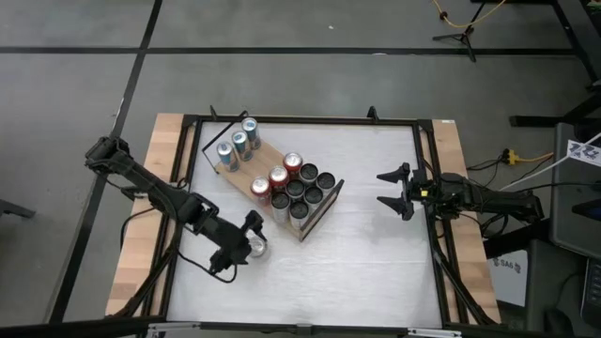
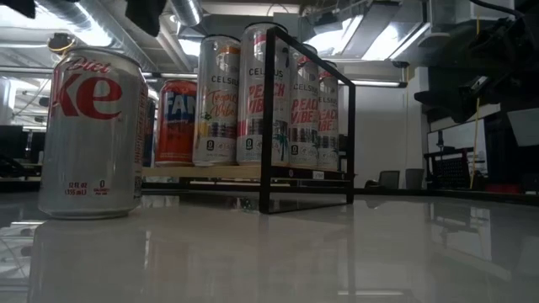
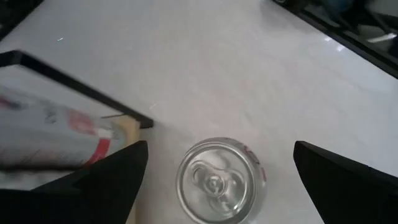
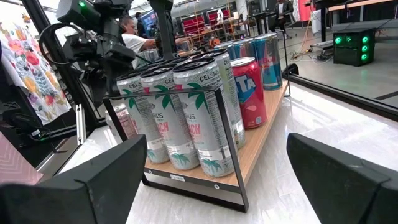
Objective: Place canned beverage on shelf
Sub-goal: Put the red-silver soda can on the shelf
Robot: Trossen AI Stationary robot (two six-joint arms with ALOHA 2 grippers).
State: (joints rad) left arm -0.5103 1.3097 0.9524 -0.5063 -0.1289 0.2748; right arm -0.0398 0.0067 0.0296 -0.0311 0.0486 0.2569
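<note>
Fingers of the left gripper stand wide open, one to each side of a silver Diet Coke can that sits upright on the white tabletop — the left wrist view shows both fingers clear of the can's lid, nothing gripped. This can stands apart from the shelf, just off its near corner toward the table's front-left. From table height the can fills the left foreground, with the shelf behind it.

Shelf: a light-wood board on a thin black wire frame, lying at a slant near the table's middle. At its near end, a block of tall Celsius cans with dark tops; next to them three red-topped cans; at the far end three blue-and-silver cans. Bare board shows between the red cans and the blue ones. The right wrist view sees the Celsius cans packed inside the wire frame, a red Fanta can behind them and the blue cans past that.

Right gripper — fingers spread open, holding nothing — hangs over the table's right side, pointing toward the shelf, well apart from it. A person shows in the room beyond the table, partly hidden by the left arm.
</note>
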